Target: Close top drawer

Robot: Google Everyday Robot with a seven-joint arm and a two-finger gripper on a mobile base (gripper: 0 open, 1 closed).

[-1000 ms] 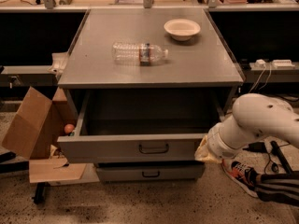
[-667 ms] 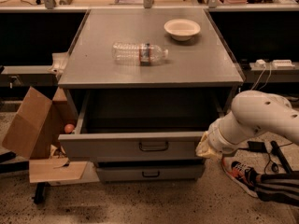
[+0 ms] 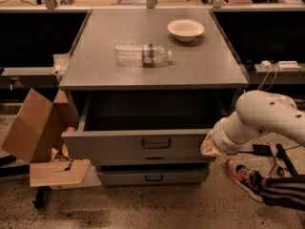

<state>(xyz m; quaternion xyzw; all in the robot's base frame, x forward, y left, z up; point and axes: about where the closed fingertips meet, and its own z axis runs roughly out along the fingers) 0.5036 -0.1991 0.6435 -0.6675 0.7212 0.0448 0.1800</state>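
Grey metal top drawer (image 3: 114,147) stands pulled well out of the cabinet (image 3: 100,73), its dark interior open to view and its front panel overhanging the lower drawer (image 3: 124,177). The small handle (image 3: 156,143) at mid-front is free; nothing touches it.

The gripper (image 3: 208,147) sits at the right end of the drawer front, against or just beside the panel's outer face. This placement suits a push rather than a pull: closing needs only pressure on the front, so the handle can be left alone. Contact off to the right end may, as a judgement, tend to skew the drawer on its slides. Whether the gripper is apart or together cannot be told; it holds nothing that can be seen.

The arm (image 3: 267,116) enters from the right edge, low, at drawer height. Its thick white link slopes down and leftward, with the wrist turned toward the panel, so that a forward drive would carry the drawer inward.

On the cabinet top a bottle (image 3: 143,55) lies on its side near the middle, and a bowl (image 3: 186,30) stands upright toward the rear right; both are well apart from the arm. A cardboard box (image 3: 28,130) leans beside the cabinet's left side.

The task appears not yet done: the drawer is far from shut.
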